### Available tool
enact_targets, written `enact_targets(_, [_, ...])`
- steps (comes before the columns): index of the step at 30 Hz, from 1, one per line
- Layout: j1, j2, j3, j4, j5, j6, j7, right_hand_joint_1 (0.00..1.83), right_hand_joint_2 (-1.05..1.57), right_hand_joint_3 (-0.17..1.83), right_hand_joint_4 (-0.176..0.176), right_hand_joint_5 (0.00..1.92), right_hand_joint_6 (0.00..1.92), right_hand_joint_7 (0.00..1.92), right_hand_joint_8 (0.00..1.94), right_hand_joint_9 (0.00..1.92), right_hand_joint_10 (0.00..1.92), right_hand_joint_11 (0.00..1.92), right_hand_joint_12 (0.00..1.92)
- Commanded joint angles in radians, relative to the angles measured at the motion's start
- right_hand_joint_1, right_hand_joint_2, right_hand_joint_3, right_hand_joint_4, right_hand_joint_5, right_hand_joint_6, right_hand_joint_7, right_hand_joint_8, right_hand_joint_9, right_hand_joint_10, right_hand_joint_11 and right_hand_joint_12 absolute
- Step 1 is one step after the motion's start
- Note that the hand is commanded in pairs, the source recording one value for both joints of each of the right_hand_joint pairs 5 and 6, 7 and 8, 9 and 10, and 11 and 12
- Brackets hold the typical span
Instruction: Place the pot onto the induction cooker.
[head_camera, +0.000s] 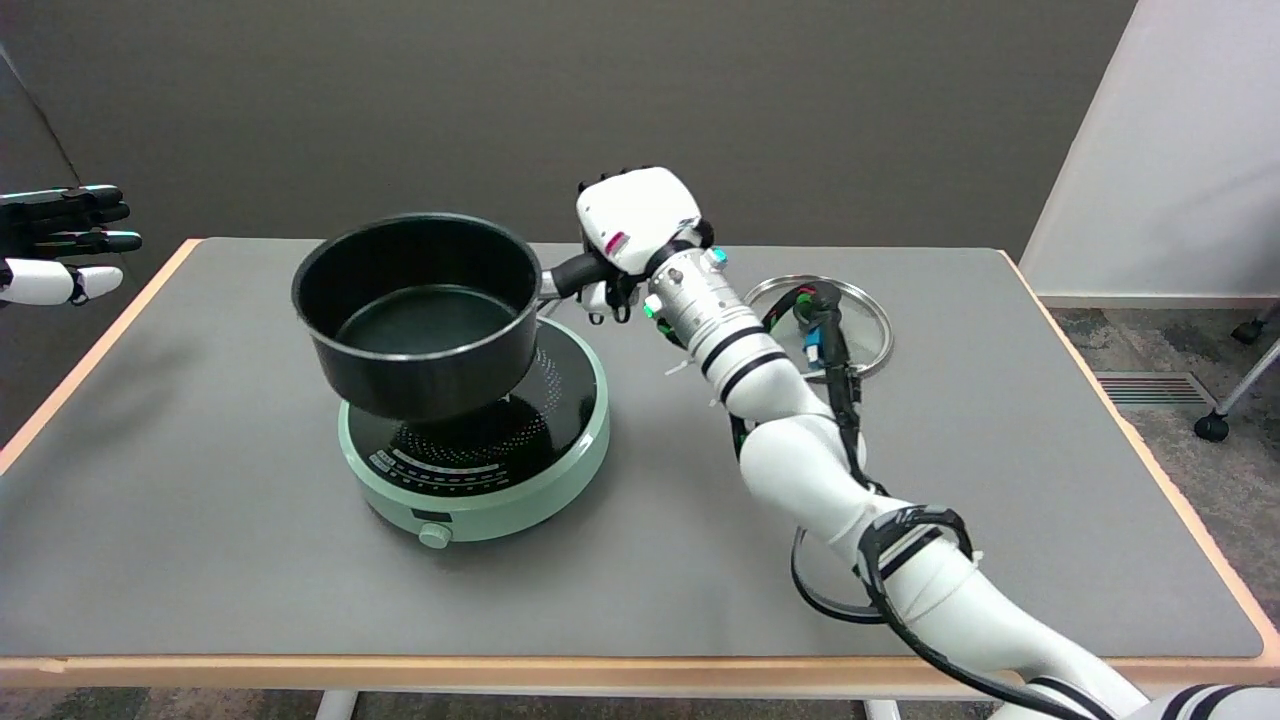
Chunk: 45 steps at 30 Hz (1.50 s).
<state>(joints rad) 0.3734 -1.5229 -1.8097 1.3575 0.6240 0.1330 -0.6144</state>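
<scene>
The right hand (632, 232) is holding the pot (420, 315) by its black handle, with the fingers wrapped around it, and the pot is hanging in the air just over the induction cooker (480, 440). It is sitting a little to the far left of the cooker's centre, and it is tilting slightly, with the side away from the handle lower. It does not seem to be touching the black glass top yet, and its near edge is still a few centimetres above it.

The pot is looking like a stiff metal one with a dark coating, empty inside, so it is probably of moderate weight. Because the grip is only at the handle, the weight of the body is pulling down on the far-left side; I judge that a firm grip close to the pot's wall is the best place. The glass top can be scratched or cracked, so the lowering is asking for softness. A glass lid (868, 325) is lying on the table (200, 560), to the right, behind the arm.
</scene>
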Motion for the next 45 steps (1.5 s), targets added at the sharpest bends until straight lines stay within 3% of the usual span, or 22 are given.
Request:
enact_targets(1, [-0.058, -0.016, -0.031, -0.066, -0.174, 0.129, 0.004, 0.96, 1.23, 0.70, -0.068, 1.84, 1.84, 1.84, 1.84, 1.84, 1.84, 1.84, 1.84])
enact_targets(45, [-0.027, -0.014, -0.032, -0.156, -0.123, 0.152, 0.006, 0.97, 1.17, 0.77, -0.061, 1.85, 1.85, 1.85, 1.85, 1.85, 1.85, 1.85, 1.85])
